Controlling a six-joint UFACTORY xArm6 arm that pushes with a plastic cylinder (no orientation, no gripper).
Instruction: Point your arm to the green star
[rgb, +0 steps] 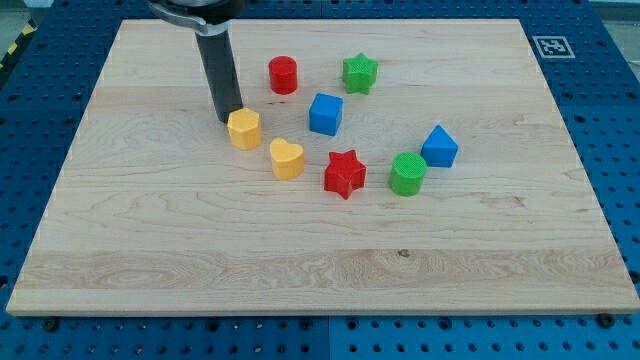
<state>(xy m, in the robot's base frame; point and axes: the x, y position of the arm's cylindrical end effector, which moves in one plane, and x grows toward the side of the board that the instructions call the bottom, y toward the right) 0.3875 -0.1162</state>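
tip: my tip (229, 120) down on the board (150, 260), upper left part, touching or just beside the upper-left edge of the yellow hexagon (244, 129); contact hard to tell
rod: dark, near upright, comes in from the view's top
jaws: none here, just a bare rod, nothing grasped
green star (359, 73): near the view's top, right of centre, well apart from my tip, off to its right and a bit higher
red cylinder (283, 75): left of the green star, between it and the rod
blue cube (325, 113): below the gap between red cylinder and green star
yellow heart (287, 159): just below-right of the yellow hexagon, apart from it
red star (344, 174): right of the yellow heart
green cylinder (407, 173): right of the red star
blue block (438, 147): just up-right of the green cylinder, pointed top, shape unclear
marker (549, 46): black-and-white tag, board's top right corner
base (40, 180): blue pegboard around the board
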